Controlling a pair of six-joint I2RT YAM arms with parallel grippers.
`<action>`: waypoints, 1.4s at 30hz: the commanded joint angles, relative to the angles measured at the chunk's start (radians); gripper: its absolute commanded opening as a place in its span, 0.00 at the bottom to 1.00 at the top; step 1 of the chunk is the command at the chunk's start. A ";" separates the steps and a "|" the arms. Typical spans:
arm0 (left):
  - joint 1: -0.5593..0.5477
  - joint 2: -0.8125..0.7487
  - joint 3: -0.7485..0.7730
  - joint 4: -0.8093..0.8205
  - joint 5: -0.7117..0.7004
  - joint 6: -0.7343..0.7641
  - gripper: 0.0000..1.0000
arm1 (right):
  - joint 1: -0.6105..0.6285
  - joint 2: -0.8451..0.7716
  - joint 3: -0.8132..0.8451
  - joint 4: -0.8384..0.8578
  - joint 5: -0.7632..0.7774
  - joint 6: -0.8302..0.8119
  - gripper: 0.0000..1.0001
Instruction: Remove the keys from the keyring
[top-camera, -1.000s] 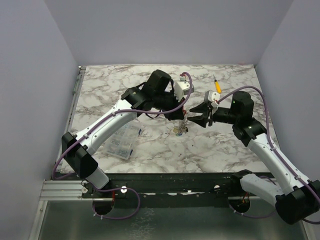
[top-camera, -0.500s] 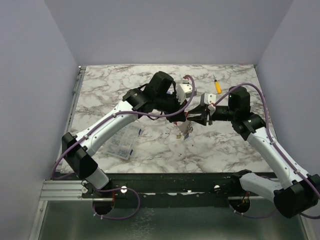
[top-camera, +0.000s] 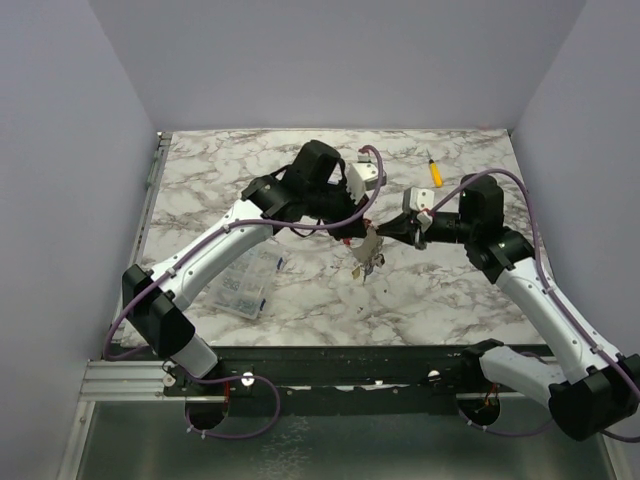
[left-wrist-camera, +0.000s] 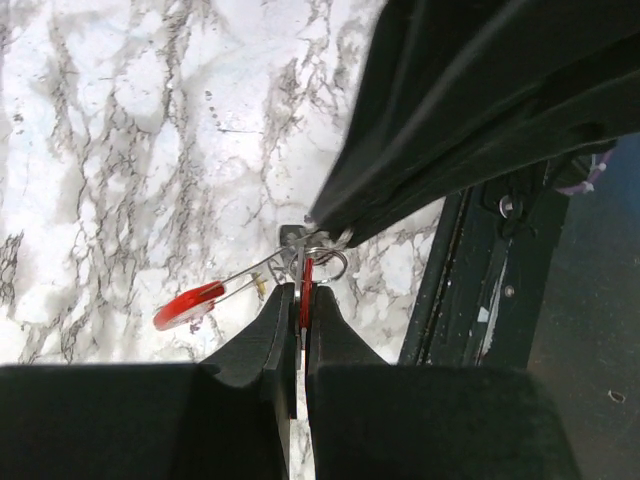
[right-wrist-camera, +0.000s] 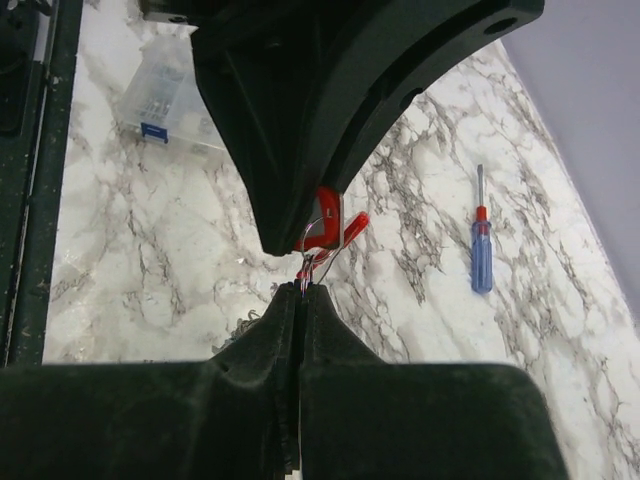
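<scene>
My left gripper (top-camera: 358, 236) is shut on the red keyring (left-wrist-camera: 306, 283) and holds it above the marble table. In the left wrist view a red-headed key (left-wrist-camera: 188, 305) and thin wire rings (left-wrist-camera: 328, 262) hang off the keyring. My right gripper (top-camera: 388, 238) meets it from the right, tip to tip. In the right wrist view its fingers (right-wrist-camera: 300, 292) are shut on a thin key edge and wire ring just below the red keyring (right-wrist-camera: 326, 228). Several keys (top-camera: 366, 262) dangle under both grippers; their other colours are too small to tell.
A clear compartment box (top-camera: 243, 282) lies at the left front, also in the right wrist view (right-wrist-camera: 170, 95). A blue-and-red screwdriver (right-wrist-camera: 481, 245) lies on the table. A yellow-handled tool (top-camera: 434, 171) lies at the back right. The table's dark front rail (left-wrist-camera: 480, 290) is near.
My right gripper was open a second ago; it has stayed at the key bundle and shut on it. My left gripper has kept hold of the keyring, shifting slightly.
</scene>
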 joint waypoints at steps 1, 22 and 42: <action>0.075 -0.043 -0.047 0.066 -0.008 -0.044 0.00 | 0.005 -0.050 -0.033 0.083 0.070 0.097 0.01; 0.230 0.016 -0.197 0.212 -0.360 0.026 0.00 | 0.006 -0.089 -0.091 0.160 0.232 0.344 0.01; 0.344 0.491 -0.053 0.241 -0.439 0.061 0.00 | 0.005 -0.130 -0.082 0.069 0.318 0.367 0.01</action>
